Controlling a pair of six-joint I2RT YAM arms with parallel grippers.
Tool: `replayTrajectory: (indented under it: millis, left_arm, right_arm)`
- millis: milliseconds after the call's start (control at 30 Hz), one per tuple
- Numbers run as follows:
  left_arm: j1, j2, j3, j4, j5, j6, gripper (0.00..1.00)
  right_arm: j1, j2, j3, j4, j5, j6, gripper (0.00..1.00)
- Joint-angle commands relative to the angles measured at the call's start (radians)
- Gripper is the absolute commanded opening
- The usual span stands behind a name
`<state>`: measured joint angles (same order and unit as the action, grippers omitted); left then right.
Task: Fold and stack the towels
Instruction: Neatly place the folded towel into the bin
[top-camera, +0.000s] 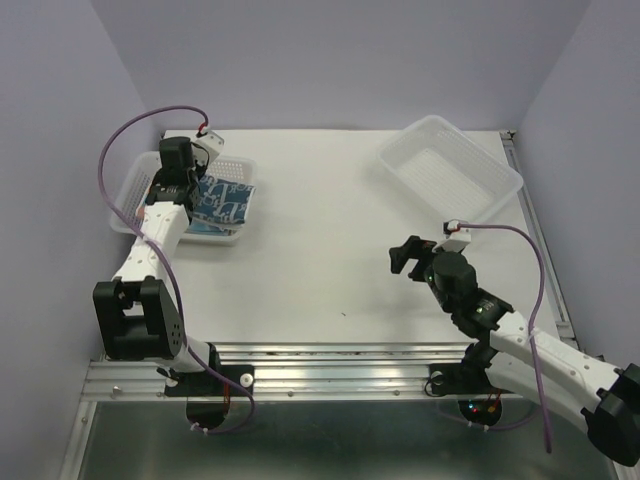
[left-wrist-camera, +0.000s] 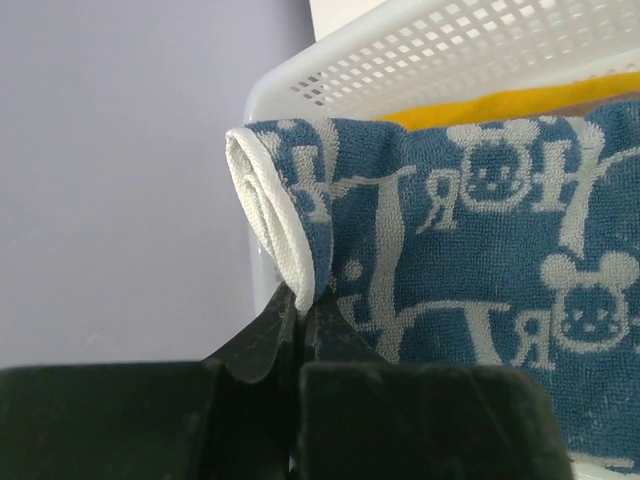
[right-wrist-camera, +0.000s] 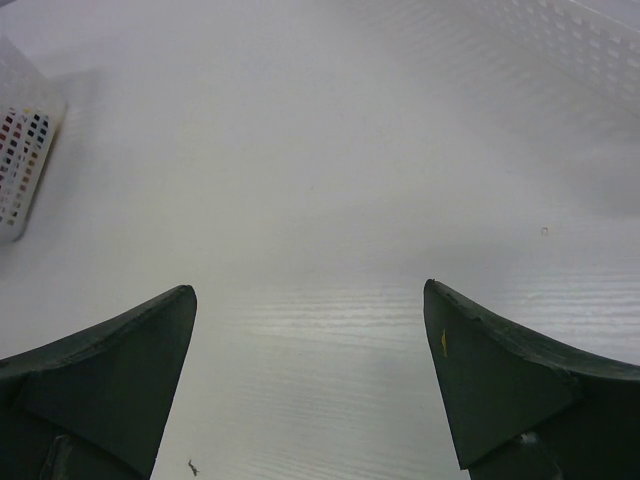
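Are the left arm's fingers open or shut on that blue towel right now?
Shut on it. In the left wrist view the fingers pinch the blue-white towel's rolled white hem at the basket's corner.

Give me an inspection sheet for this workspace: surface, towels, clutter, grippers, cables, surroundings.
Surface: white table, faint wood grain.
Job's things: blue-white towel lies over a yellow towel in the left basket; right basket empty.
Clutter: one dark speck on the table.
Grippers: left gripper shut on the blue-white towel's white hem; right gripper open above the table, holding nothing.
Cables: left purple cable arches over the left basket; right purple cable loops beside its arm.
Surroundings: lavender walls.
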<state>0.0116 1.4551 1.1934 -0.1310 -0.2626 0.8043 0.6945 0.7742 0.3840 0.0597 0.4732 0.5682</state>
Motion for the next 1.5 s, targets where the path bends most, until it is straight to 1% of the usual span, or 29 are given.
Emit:
replayTrajectory:
  millis: [0, 67, 300, 467, 700, 867, 1000, 1233, 1467]
  left_arm:
    - [0.03, -0.062, -0.046, 0.126, 0.003, 0.058, 0.0]
    - [0.045, -0.073, -0.072, 0.172, -0.001, 0.061, 0.0]
    - [0.09, -0.055, -0.058, 0.217, 0.013, 0.075, 0.0]
    - [0.117, -0.018, -0.06, 0.252, -0.012, 0.084, 0.0]
    - [0.139, 0.031, -0.054, 0.248, 0.062, 0.069, 0.0]
    - [0.145, 0.131, 0.003, 0.205, 0.037, 0.026, 0.0]
    - [0.151, 0.181, 0.014, 0.192, 0.025, 0.004, 0.0]
    - [0.156, 0.2, 0.049, 0.18, -0.015, -0.02, 0.0]
    - [0.168, 0.188, 0.06, 0.183, -0.02, -0.028, 0.0]
  right_arm:
    - [0.002, 0.008, 0.019, 0.022, 0.05, -0.018, 1.0]
    - [0.0, 0.011, 0.021, 0.022, 0.041, -0.014, 1.0]
    - [0.0, 0.022, 0.019, 0.026, 0.051, -0.021, 1.0]
    - [0.0, 0.034, 0.021, 0.023, 0.064, -0.022, 1.0]
    - [0.002, 0.074, 0.027, 0.045, 0.073, -0.033, 1.0]
    - [0.0, 0.088, 0.03, 0.045, 0.077, -0.033, 1.0]
    - [0.0, 0.088, 0.03, 0.045, 0.079, -0.034, 1.0]
    - [0.0, 0.096, 0.027, 0.054, 0.079, -0.039, 1.0]
    - [0.002, 0.109, 0.035, 0.057, 0.073, -0.041, 1.0]
